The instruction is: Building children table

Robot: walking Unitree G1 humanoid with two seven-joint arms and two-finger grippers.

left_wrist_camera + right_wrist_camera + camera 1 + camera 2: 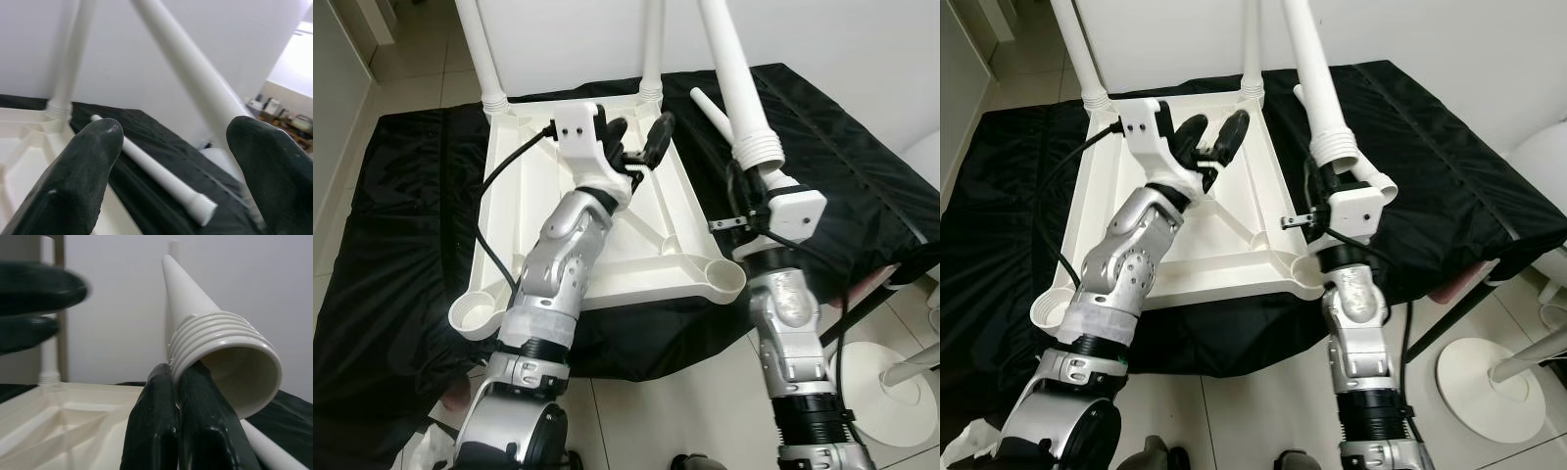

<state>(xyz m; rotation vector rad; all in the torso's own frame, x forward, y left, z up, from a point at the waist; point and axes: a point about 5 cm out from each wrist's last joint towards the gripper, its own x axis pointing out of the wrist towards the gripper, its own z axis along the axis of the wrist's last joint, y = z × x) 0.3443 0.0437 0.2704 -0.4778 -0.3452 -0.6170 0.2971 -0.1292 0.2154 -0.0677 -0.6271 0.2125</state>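
Note:
A white plastic table (646, 255) lies upside down on a black cloth (401, 245). Two white legs (480, 49) (653, 44) stand screwed into its far corners. The near corner sockets (722, 274) (475, 315) are empty. My right gripper (751, 191) is shut on the threaded end of a third leg (734, 78), which tilts up and away above the cloth beside the table's right edge. My left gripper (636, 137) hovers open over the table's underside near the far edge, with nothing between its fingers (93, 161). A fourth leg (713, 113) lies loose on the cloth to the right of the table.
A white wall rises behind the cloth. A white round stand base (886, 392) sits on the tiled floor at the near right, beside a dark strut. A white rounded object (925, 157) is at the right edge.

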